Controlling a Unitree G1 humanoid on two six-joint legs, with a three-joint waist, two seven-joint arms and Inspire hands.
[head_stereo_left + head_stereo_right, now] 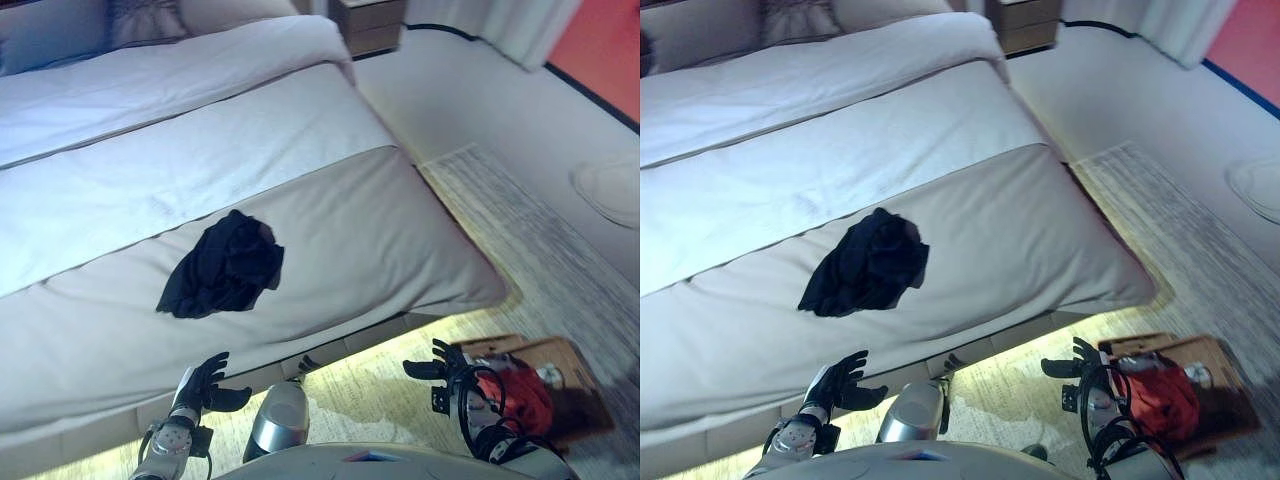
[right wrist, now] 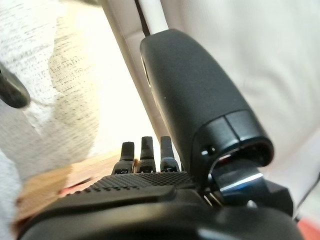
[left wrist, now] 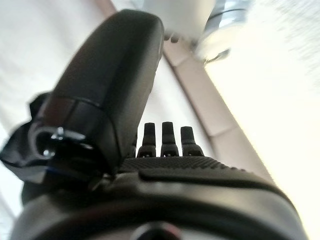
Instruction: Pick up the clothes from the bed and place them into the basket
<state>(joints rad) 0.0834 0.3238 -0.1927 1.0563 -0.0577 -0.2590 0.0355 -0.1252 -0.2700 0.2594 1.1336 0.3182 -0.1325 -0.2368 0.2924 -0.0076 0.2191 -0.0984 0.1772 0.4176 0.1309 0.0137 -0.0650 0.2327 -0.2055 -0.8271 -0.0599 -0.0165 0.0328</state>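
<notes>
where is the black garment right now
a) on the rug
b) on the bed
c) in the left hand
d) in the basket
b: the black garment lies bunched on the bed, apart from the left hand and right hand, both open and empty.

A bedroom — likely a home or hotel room. A wide bed (image 1: pixel 250 170) fills most of the head views, made up with white sheets, a grey-beige cover across its foot and pillows (image 1: pixel 150 18) at the head. A wooden nightstand (image 1: pixel 370 22) stands just beside the head end, with pale curtains (image 1: pixel 500 25) hanging past it. A woven rug (image 1: pixel 540 250) lies on the light floor along the bed's side. A dark garment (image 1: pixel 225 265) lies crumpled on the cover, and a basket (image 1: pixel 1185 395) on the rug holds red cloth (image 1: pixel 1160 400) — signs of a lived-in room.
</notes>
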